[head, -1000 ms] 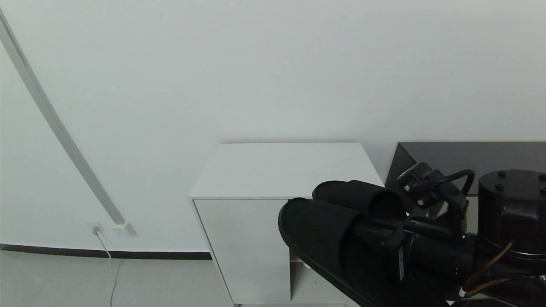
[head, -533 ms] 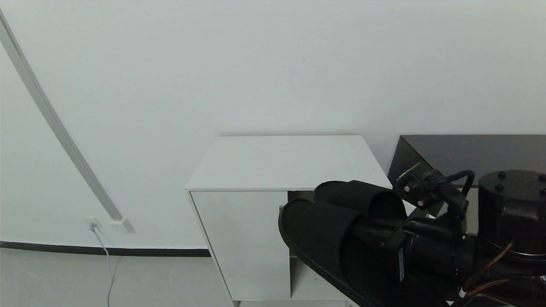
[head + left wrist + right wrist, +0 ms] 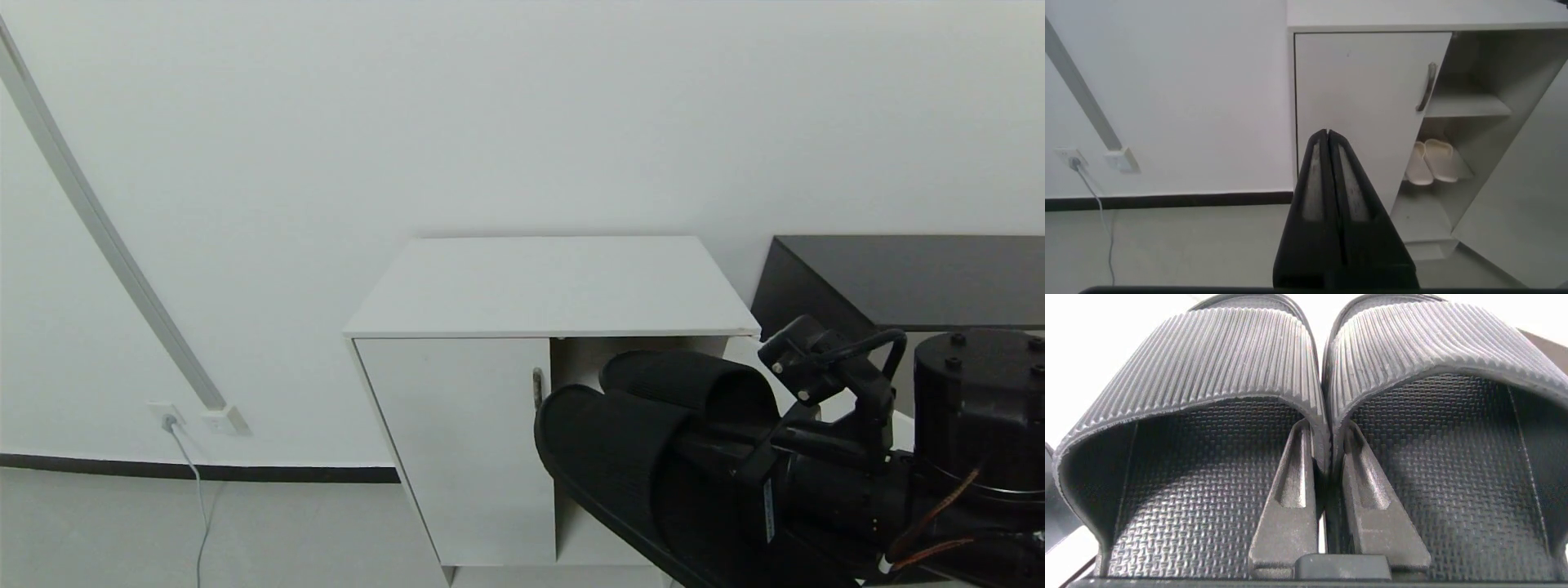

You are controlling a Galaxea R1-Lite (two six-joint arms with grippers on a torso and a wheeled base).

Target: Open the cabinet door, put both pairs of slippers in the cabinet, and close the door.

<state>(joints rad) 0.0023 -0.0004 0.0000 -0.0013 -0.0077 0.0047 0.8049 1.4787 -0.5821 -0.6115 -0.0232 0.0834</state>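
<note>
White wall behind cabinet (image 3: 457, 441), one door open. Right tool (image 3: 1327, 461) clamps black slippers (image 3: 620, 441) by their adjoining inner edges, before the opening; probably light, flexible, grippy. Left tool (image 3: 1328, 140) closed, empty.

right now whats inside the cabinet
A pair of pale slippers sits on a shelf in the open right half of the cabinet. The left half is hidden behind the shut door. The black slippers in the right gripper are outside.
</note>
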